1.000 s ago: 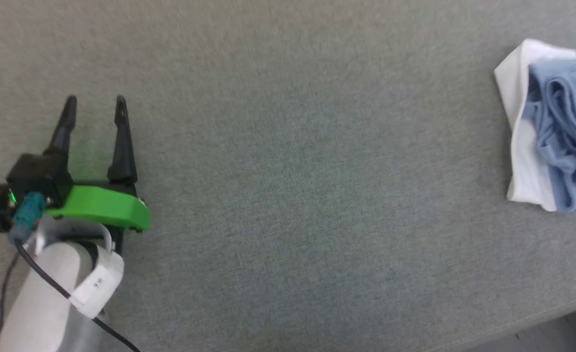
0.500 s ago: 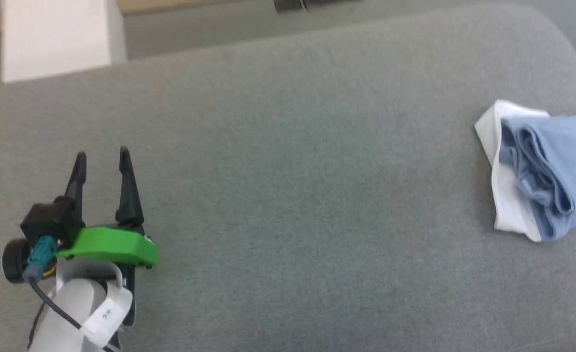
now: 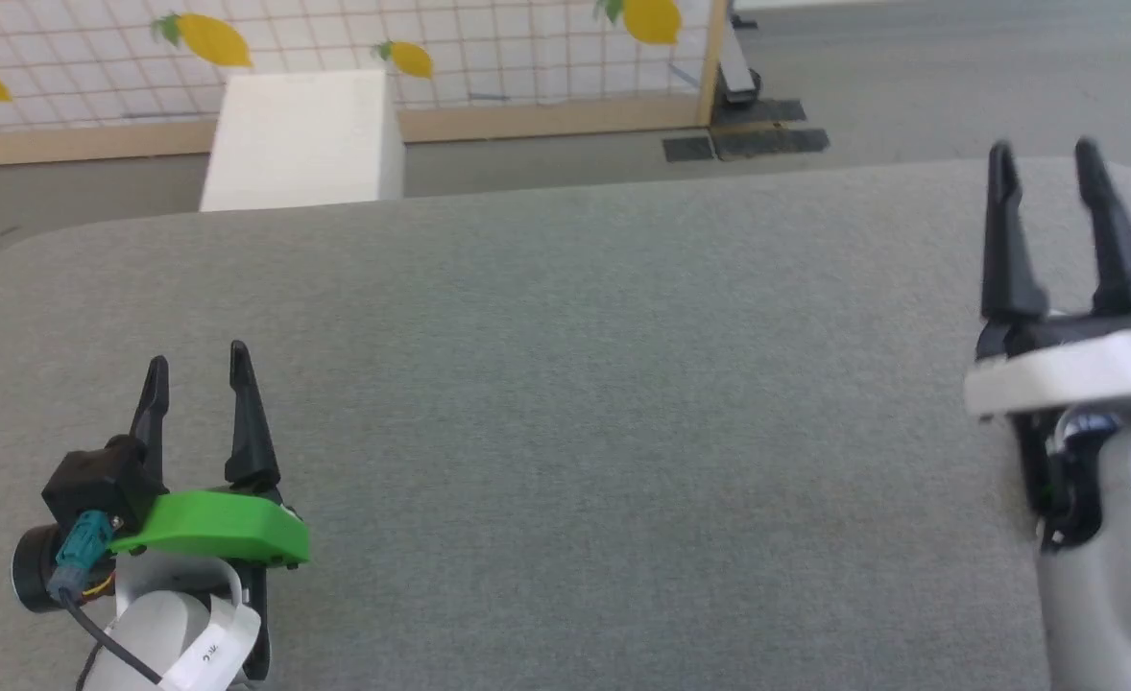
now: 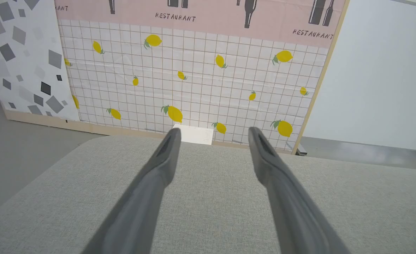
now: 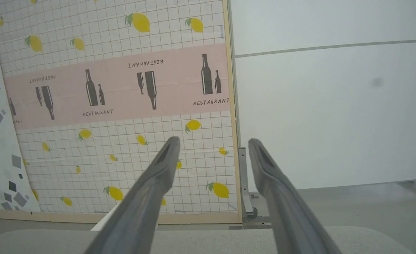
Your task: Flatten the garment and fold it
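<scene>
Garment location is something I cannot tell right now, so which way it lies, how its long axis runs and which arm is nearer are open questions. I count two hands over the grey padded counter (image 3: 575,384): my left hand (image 3: 197,357) at the near left and my right hand (image 3: 1044,149) by the right edge. Both are released, fingers apart, gripping nothing. One white box (image 3: 301,134) stands beyond the far edge.
</scene>
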